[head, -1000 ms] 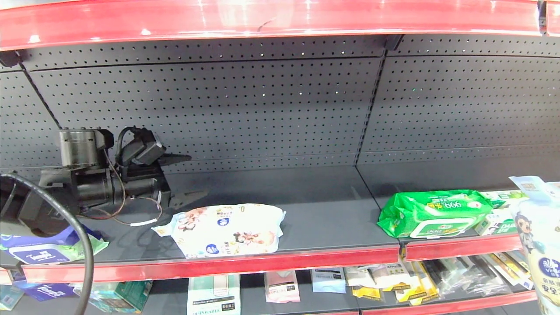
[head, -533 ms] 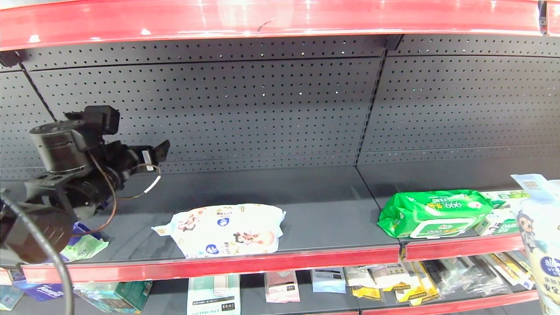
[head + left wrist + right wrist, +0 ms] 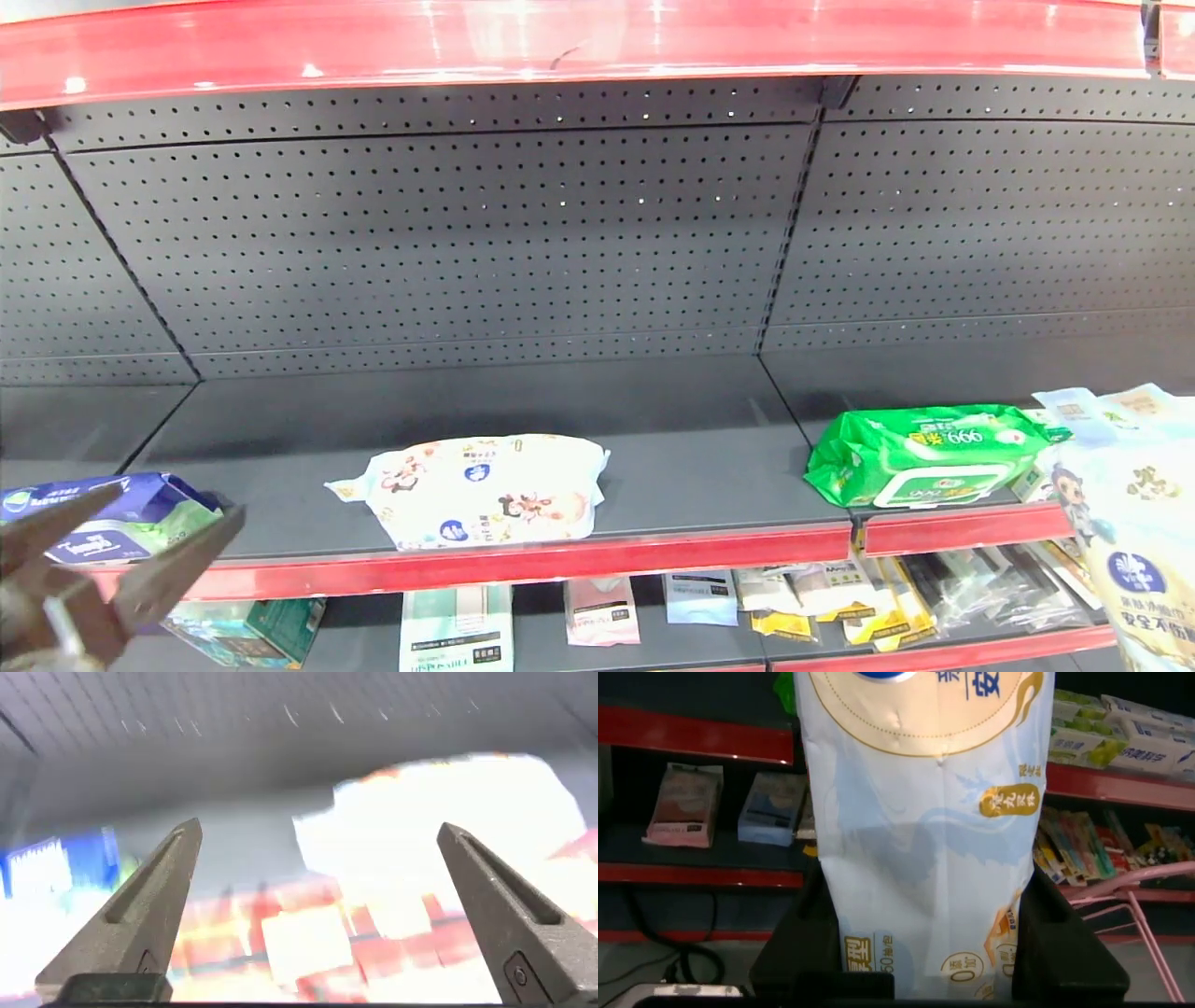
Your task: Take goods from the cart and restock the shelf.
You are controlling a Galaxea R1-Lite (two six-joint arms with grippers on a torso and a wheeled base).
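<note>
"While the left gripper (image 3: pixel 177 501) sits low at eight o'clock in the head view, how do its fingers stand?"

"Spread wide, with nothing between them. The left wrist view shows the left gripper (image 3: pixel 318 829) the same way: two grey prongs well apart."

"What lies past the tips?"

"A blue pack (image 3: pixel 103 518) on the shelf (image 3: pixel 523 401), just behind them at eight o'clock. A white pack (image 3: pixel 481 490) with cartoon print lies flat near the shelf's red front edge at six o'clock, apart from the blue one. From the left wrist it is only a bright blur (image 3: pixel 448 821)."

"And the right side?"

"The right gripper (image 3: pixel 923 896) is clamped on a pouch (image 3: pixel 924 812) — a dark finger on either side, the pouch upright. In the head view the pouch (image 3: pixel 1130 523) stands at four o'clock, in front of the shelf's red edge and not on the board."

"Anything near it?"

"A green pack (image 3: pixel 924 453) lies flat on the neighbouring bay, between three and four o'clock, just beside the pouch. Small packets (image 3: pixel 840 597) crowd the lower shelf at five o'clock — and a pink wire frame (image 3: pixel 1120 891) shows beside the pouch in the right wrist view."
</note>
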